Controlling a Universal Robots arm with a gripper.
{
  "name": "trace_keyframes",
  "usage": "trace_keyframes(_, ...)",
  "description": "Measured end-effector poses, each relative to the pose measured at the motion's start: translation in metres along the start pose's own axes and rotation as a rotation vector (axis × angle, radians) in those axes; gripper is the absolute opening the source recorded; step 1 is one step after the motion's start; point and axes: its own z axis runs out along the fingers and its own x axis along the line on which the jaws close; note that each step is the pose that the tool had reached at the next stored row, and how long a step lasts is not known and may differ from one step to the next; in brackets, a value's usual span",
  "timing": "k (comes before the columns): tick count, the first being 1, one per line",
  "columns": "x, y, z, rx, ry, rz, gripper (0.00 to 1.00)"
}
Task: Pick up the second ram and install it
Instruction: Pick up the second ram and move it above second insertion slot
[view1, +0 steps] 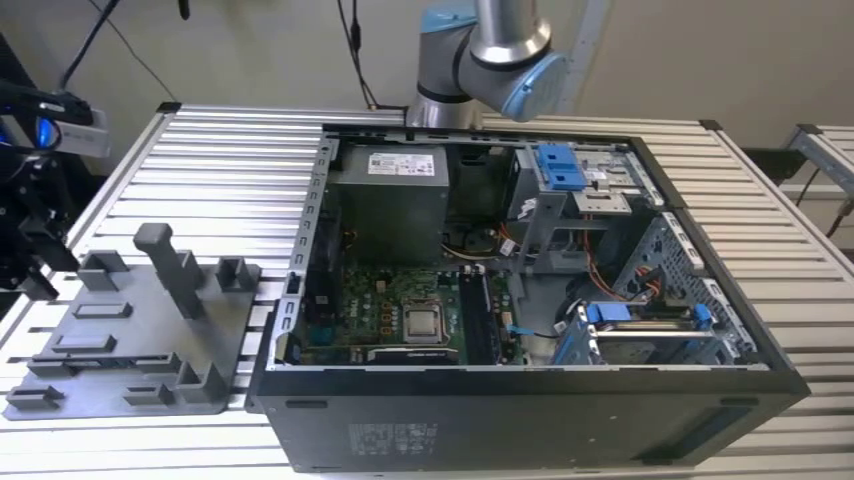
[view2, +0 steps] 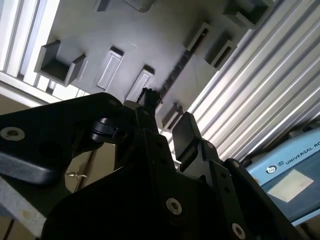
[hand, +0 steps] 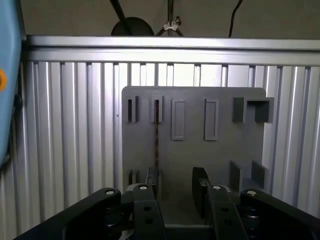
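1. On the flat grey plastic holder tray (view1: 140, 335), at the lower left of the exterior view, is the part that I must take. The open black computer case (view1: 534, 420) stands just beside the tray, toward that view's right.
2. The second ram (hand: 156, 135), a long thin dark circuit strip, sits on this tray. In both wrist views I see it by its edge, as a narrow dark line that ends in a narrow slot at the far side.
3. My black two-finger gripper (hand: 176, 176) hovers over the tray with its fingers (hand: 200, 182) apart, and nothing is between them.
4. The strip lies ahead of the fingertips, and its long axis runs straight away from them across the tray. Its near end is in line with one finger and not with the middle of the gap. I judge that the gap is not yet centred on it. That finger does not touch it.
5. I count one strip on the tray, one tray, one case, two fingers and one arm.
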Motion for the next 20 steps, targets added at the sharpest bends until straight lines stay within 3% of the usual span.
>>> trace_keyframes(14, 0.0049, 0.0006, 0.0243, 0.0017, 0.0, 0.0, 0.42)
trace_keyframes(20, 0.008, 0.0005, 0.0351, 0.0089, 0.0002, 0.0, 0.42)
